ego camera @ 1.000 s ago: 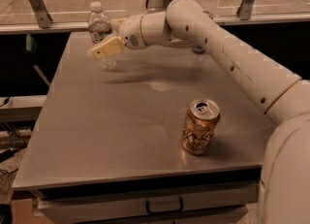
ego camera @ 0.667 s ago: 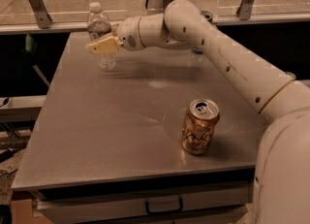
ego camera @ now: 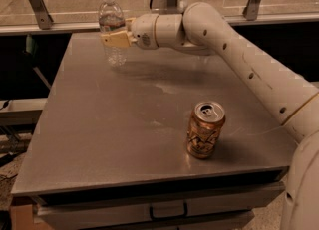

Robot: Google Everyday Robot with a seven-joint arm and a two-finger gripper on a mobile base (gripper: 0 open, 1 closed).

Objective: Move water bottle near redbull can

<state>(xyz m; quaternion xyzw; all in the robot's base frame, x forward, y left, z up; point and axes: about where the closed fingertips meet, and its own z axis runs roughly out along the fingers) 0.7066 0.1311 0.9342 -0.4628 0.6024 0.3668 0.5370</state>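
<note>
The water bottle (ego camera: 110, 19) stands upright near the far left corner of the counter (ego camera: 114, 134); my hand (ego camera: 113, 38) is closed around its middle, gripping it; a gold-orange can (ego camera: 205, 129) sits well apart, toward the front right.

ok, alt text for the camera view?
A white robot arm reaches in from the picture's right, its gripper closed around a clear water bottle near the far left corner of a grey metal table. A gold-orange can stands upright nearer the front right, apart from both.
</note>
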